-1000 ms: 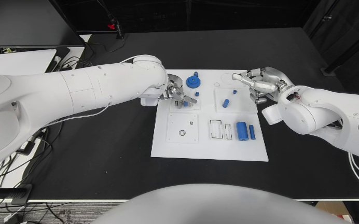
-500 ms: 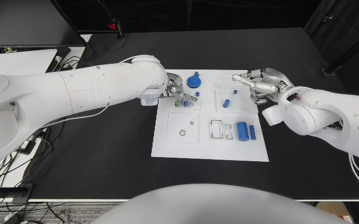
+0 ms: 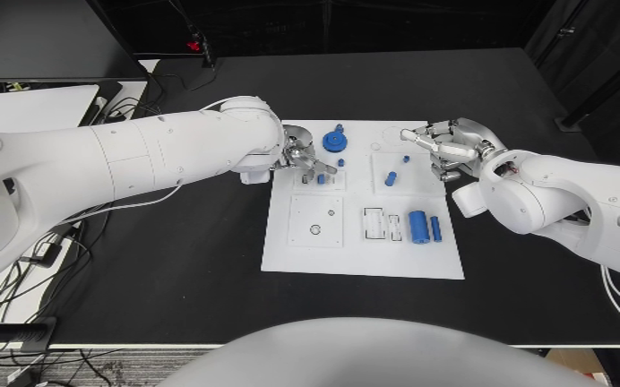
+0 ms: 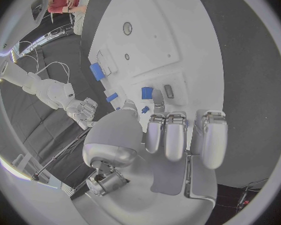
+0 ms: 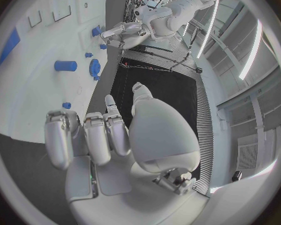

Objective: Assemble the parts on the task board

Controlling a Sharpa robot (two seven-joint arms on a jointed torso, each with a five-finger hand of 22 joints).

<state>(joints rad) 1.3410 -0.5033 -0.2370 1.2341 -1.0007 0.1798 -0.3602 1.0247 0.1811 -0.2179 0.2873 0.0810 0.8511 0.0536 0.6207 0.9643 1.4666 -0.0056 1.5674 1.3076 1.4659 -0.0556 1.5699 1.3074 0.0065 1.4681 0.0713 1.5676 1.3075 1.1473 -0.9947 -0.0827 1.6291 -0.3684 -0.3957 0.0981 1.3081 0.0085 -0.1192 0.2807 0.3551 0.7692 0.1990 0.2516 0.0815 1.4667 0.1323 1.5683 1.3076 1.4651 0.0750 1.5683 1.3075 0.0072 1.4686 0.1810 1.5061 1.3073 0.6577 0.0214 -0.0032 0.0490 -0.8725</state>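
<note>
The black table (image 3: 193, 288) fills the floor of a dark room hung with black netting, and the white task board (image 3: 362, 262) lies in its middle. The left hand (image 3: 305, 159) hovers over the board's upper left corner, a small blue part (image 3: 321, 178) on the board below its fingertips. The right hand (image 3: 446, 147) sits by the board's upper right edge, fingers curled, nothing in them. A blue gear (image 3: 335, 142) stands near the top (a blue cylinder (image 3: 417, 225) lies lower right).
</note>
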